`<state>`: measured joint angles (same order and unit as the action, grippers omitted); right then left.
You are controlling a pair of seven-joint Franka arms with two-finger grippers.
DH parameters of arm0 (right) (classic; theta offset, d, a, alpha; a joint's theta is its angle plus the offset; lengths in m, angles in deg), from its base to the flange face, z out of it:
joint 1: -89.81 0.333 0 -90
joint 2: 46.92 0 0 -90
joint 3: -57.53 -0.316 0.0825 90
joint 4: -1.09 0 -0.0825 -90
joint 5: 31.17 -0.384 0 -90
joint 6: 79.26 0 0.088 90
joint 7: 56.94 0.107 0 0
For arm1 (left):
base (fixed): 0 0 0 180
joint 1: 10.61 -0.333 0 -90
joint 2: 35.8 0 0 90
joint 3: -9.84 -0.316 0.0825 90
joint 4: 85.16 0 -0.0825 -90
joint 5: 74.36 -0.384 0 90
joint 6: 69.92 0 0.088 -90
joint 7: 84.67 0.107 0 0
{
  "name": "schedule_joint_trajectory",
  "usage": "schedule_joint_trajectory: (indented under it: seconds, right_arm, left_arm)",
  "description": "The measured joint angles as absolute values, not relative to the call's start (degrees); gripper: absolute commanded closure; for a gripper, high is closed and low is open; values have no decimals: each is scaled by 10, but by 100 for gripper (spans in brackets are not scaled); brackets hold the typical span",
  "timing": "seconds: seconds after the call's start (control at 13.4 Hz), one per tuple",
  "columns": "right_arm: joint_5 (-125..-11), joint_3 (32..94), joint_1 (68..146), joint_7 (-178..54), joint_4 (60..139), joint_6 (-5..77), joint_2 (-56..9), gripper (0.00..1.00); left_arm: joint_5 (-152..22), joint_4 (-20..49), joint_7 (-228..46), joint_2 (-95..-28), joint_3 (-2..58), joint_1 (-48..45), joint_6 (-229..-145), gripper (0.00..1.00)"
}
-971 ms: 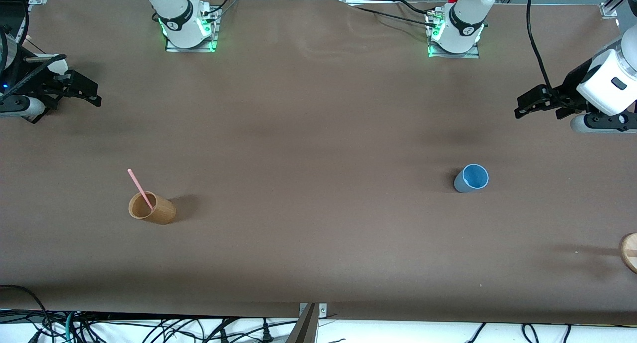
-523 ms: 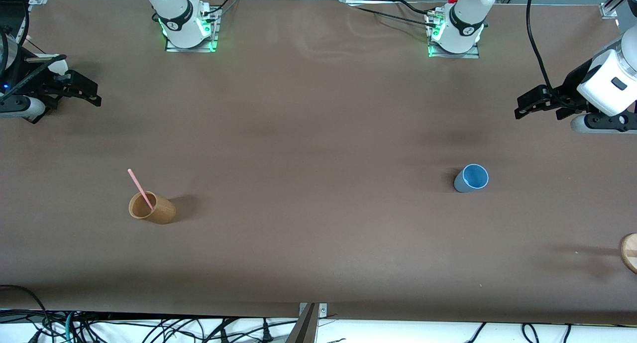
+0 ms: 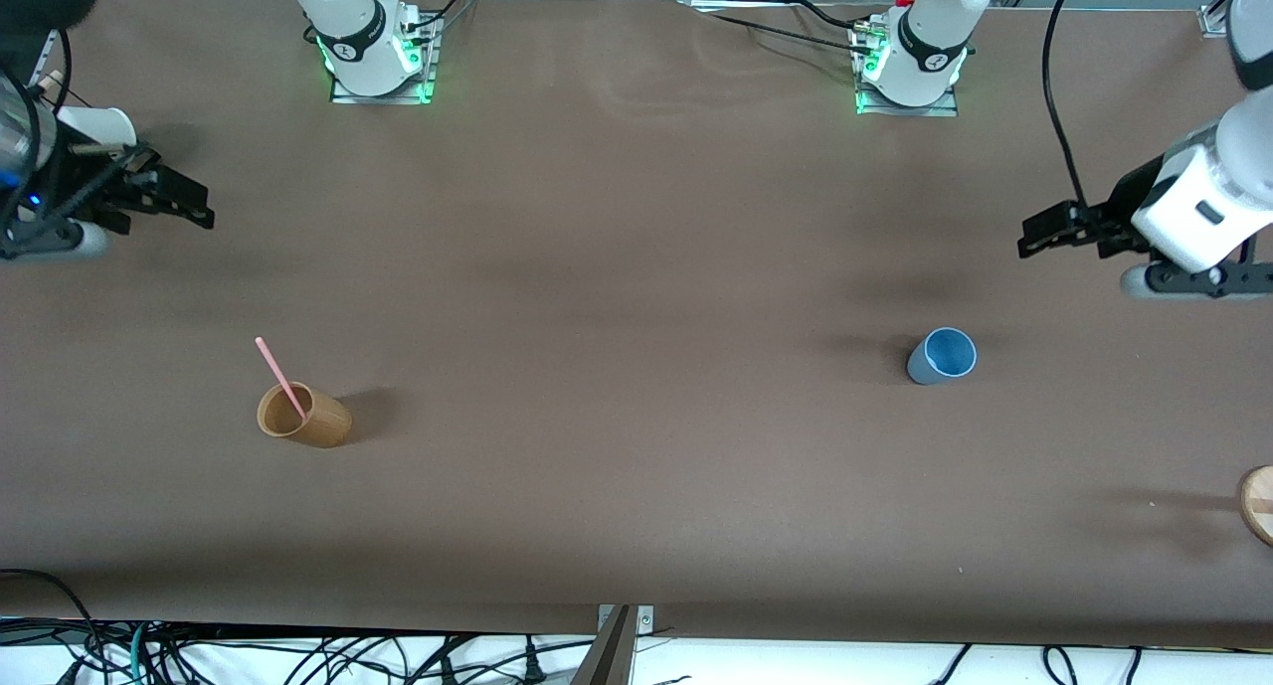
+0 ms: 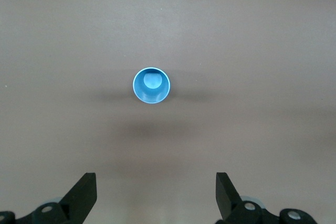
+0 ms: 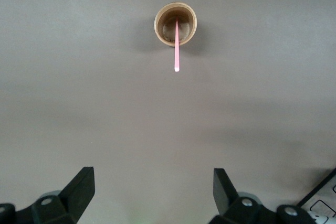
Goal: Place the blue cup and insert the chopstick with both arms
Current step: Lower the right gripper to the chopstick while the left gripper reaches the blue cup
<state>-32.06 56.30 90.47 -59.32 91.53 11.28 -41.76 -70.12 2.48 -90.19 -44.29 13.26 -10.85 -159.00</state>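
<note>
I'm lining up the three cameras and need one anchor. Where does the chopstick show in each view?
Front view: the chopstick leans out of the tan cup, toward the right arm's end of the table.
Left wrist view: not in it; only the blue cup shows.
Right wrist view: chopstick stands in the tan cup.
Shared landmark: the tan cup, seen in the front and right wrist views.

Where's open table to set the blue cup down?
The widest bare stretch lies between the blue cup and the tan cup holding the chopstick. The strip nearer the front camera is bare too, up to the wooden disc. Nowhere is crowded.
</note>
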Motion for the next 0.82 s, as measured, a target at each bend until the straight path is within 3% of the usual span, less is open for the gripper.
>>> schedule_joint_trajectory:
  seconds: [0.52, 0.82]
  right_arm:
    - [-312, 563, 904, -603, 887, 179, -316, 0]
    - [-310, 563, 898, -606, 887, 217, -268, 0]
  left_arm:
    - [-767, 27, -900, -541, 139, -103, -1663, 0]
    - [-768, 54, -899, -594, 138, -106, -1752, 0]
